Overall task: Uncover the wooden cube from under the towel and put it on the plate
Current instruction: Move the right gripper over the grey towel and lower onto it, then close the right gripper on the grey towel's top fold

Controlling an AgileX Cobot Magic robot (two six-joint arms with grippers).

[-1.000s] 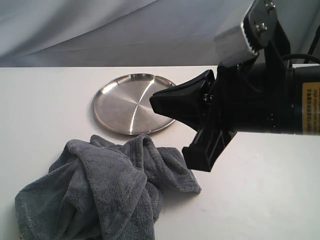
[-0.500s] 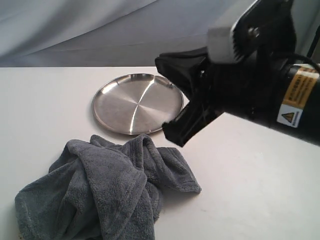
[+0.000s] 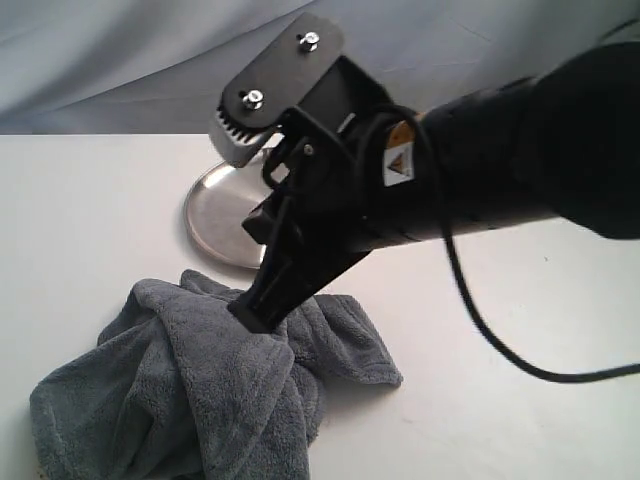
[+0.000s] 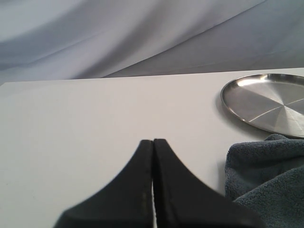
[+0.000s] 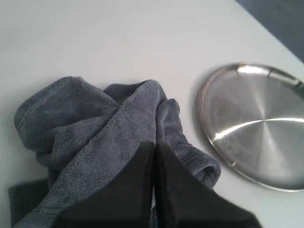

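One towel (image 3: pixel 190 390) lies in a loose heap on the white counter (image 3: pixel 90 200), toward its near edge and left of the middle. It is dark grey plush with a deep, fuzzy pile, bunched into thick rolls and folds, and one flatter flap reaches toward the counter's middle. Behind it, nearer the far edge where a pale blue-grey cloth backdrop (image 3: pixel 120 60) hangs in soft creases, sits one plate (image 3: pixel 210 215). It is round, shallow-rimmed stainless steel with a brushed shine and bright streaks running out from its centre. What shows of the plate is bare. Towel and plate are close together, and I cannot tell whether the cloth's edge touches the rim.

The wooden cube shows in none of the views, so I cannot say where it is.

There are two claws, both of matte black plastic tapering to a wedge. The right claw (image 3: pixel 255 318) reaches in from the right side, across the front of the plate, and points slantwise down, high above the counter. Its two fingers are pressed flat together and hold nothing. The tip is well above the pile, not touching it. A black cable (image 3: pixel 480 330) loops off its arm above the counter. The left claw (image 4: pixel 153 141) is likewise closed tight and empty, above bare counter beside the towel's left side.
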